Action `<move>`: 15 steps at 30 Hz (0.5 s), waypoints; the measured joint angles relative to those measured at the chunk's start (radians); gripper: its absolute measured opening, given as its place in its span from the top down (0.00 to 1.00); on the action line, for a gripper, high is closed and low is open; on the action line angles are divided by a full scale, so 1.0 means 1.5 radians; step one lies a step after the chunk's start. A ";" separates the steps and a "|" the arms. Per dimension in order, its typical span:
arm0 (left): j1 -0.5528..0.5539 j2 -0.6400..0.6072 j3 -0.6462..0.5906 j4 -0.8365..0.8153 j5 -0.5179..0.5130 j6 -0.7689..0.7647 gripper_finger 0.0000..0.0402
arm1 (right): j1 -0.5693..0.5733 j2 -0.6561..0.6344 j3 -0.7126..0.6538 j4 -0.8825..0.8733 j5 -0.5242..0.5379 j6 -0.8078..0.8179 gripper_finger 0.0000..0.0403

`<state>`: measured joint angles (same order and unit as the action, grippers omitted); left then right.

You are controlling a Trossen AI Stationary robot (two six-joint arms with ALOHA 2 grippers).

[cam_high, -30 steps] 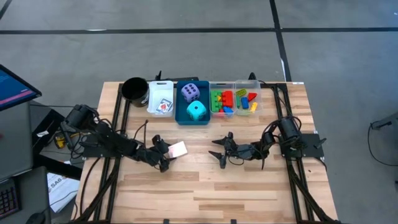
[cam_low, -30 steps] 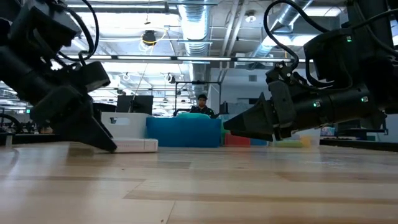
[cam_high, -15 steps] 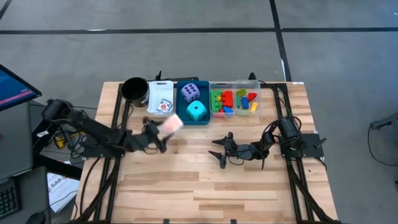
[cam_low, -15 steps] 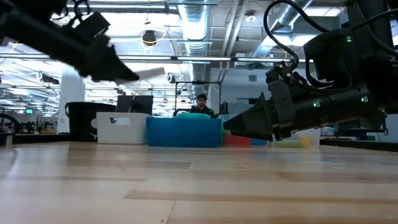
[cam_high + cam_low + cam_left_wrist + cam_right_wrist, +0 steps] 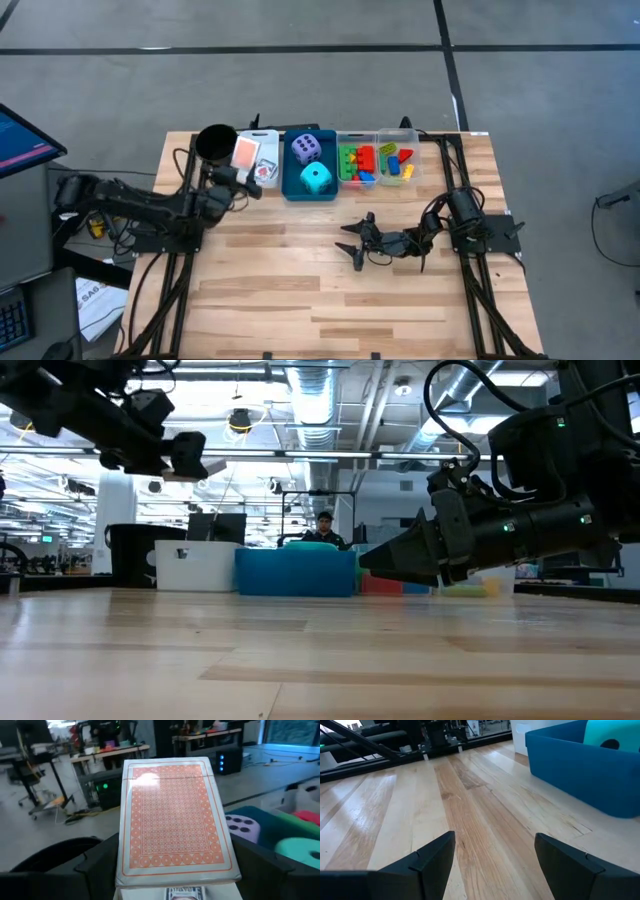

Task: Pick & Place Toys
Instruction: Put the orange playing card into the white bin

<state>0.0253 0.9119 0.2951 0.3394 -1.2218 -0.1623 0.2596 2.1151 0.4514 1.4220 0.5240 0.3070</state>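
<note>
A deck of red-backed playing cards in a clear case hangs in the air with my left gripper shut on it. It is above the white bin at the table's far edge. Another card pack lies in that bin. The purple die and cyan die sit in the blue bin. Coloured bricks fill the clear bins. My right gripper stands open just above the table's middle, with nothing between its fingers. My left gripper pinches the deck's two long edges between its two fingers, at the end nearest the wrist. The fingers come in about level from the table's left and near side, along the deck. The deck juts out ahead of them, red back up, clear of the bin.
A black cup stands left of the white bin, close to my left gripper. The bins form a row along the far edge. Bare wooden tabletop lies between the arms and toward the near edge. A person sits beyond the table.
My left gripper has risen from the table with the deck and swung toward the far edge and the white bin, tipping from pointing down to about level. The deck, on the table a second ago, is now lifted clear over the bin.
</note>
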 joint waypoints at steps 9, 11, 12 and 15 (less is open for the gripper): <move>0.175 0.017 0.001 0.041 0.204 -0.020 0.25 | 0.000 0.000 0.015 0.000 0.000 -0.008 0.33; 0.198 0.035 0.001 0.050 0.238 -0.021 0.25 | 0.000 0.000 0.023 0.000 0.000 -0.016 0.33; 0.207 0.046 0.001 0.051 0.248 -0.022 0.25 | 0.000 0.000 0.026 -0.002 0.000 -0.018 0.33; 0.230 0.081 0.001 0.055 0.274 -0.036 0.24 | 0.000 0.000 0.035 -0.017 -0.001 -0.020 0.33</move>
<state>0.3696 1.0332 0.2958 0.4221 -0.8110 -0.2167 0.2592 2.1151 0.5036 1.3962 0.5227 0.2771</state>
